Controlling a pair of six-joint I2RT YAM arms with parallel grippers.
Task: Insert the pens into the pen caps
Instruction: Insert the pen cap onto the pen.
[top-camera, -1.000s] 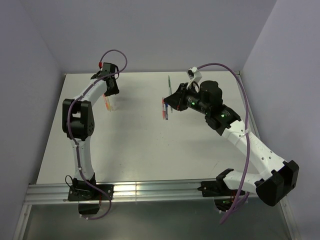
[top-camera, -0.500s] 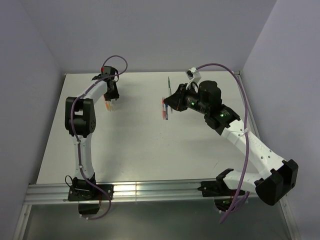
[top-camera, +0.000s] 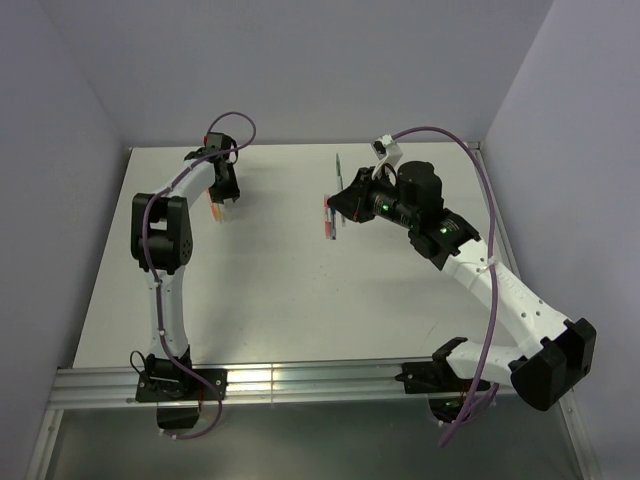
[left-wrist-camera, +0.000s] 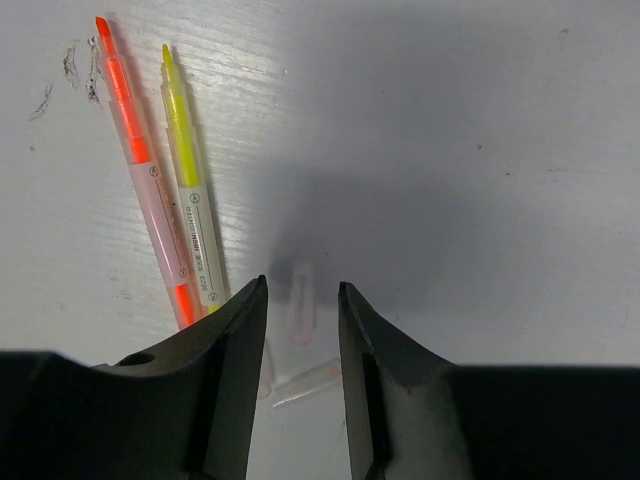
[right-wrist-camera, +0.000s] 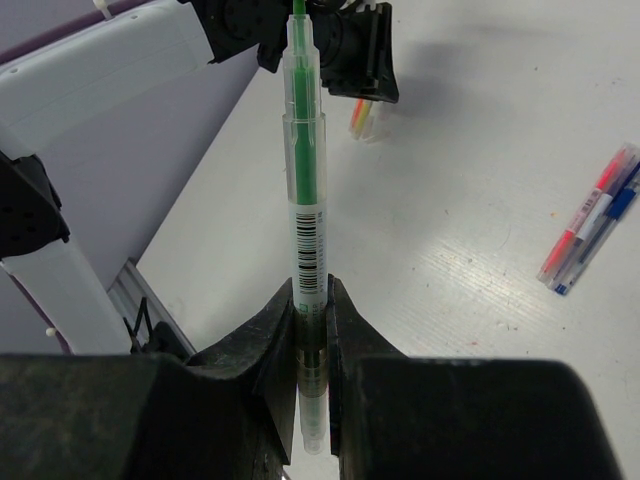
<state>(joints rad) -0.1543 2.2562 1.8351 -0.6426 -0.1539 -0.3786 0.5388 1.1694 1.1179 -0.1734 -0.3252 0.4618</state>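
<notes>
My right gripper (right-wrist-camera: 311, 300) is shut on a green pen (right-wrist-camera: 303, 160) that stands up out of the jaws, tip away. In the top view this gripper (top-camera: 338, 205) hovers by a red and a blue pen (top-camera: 327, 218), which also show in the right wrist view (right-wrist-camera: 590, 220). My left gripper (left-wrist-camera: 302, 290) is open and low over the table at the far left (top-camera: 222, 192). Two clear pen caps lie between its jaws: a pinkish one (left-wrist-camera: 302, 312) and one nearer the wrist (left-wrist-camera: 306, 382). An orange pen (left-wrist-camera: 145, 190) and a yellow pen (left-wrist-camera: 190, 180) lie just to its left.
The white table (top-camera: 300, 290) ends at grey walls at the back and on both sides, and at a metal rail (top-camera: 300, 380) in front. Ink marks (left-wrist-camera: 70, 70) are on the table beside the orange pen's tip.
My left gripper has come down a little toward the table, beside the orange and yellow pens. My right arm has stayed still with the green pen.
</notes>
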